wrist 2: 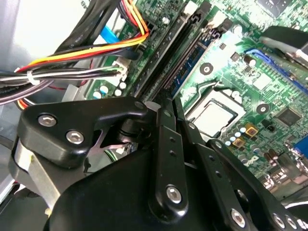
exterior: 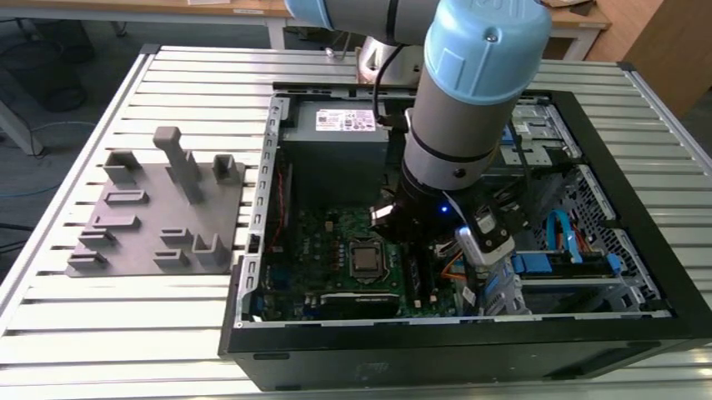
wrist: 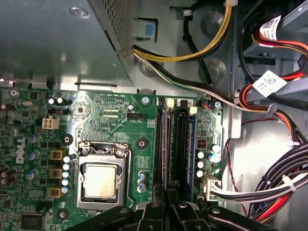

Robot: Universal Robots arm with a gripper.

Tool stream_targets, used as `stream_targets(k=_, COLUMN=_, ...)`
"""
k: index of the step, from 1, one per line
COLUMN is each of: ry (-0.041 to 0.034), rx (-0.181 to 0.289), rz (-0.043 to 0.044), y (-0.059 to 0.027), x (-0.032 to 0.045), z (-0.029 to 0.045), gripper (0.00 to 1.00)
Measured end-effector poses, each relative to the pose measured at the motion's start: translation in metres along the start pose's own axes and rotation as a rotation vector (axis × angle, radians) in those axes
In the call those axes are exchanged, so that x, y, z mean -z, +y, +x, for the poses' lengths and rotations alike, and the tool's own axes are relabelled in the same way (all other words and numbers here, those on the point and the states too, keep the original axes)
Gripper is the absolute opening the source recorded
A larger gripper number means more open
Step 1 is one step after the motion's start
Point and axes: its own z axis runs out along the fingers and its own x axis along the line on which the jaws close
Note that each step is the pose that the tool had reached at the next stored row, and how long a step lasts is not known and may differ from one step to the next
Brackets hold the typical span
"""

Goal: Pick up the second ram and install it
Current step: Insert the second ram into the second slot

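Open computer case is lying on the slatted tabletop, holding the motherboard. Second ram is sitting edge-on among the black slot rails, partly hidden. Gripper is hovering directly above; cannot tell the jaws' state.

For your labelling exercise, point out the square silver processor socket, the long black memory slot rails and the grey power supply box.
Square silver processor socket point(wrist: 100, 180), first wrist view: centre of its metal lid.
Long black memory slot rails point(wrist: 180, 144), first wrist view: mid-length.
Grey power supply box point(exterior: 339, 150), exterior view: top face.
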Motion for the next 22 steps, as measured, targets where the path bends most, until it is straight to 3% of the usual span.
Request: stream_targets(k=22, ry=-0.0001, rx=0.0, rz=-0.0001, y=-0.0073, x=-0.0001, z=0.0003, gripper=0.14)
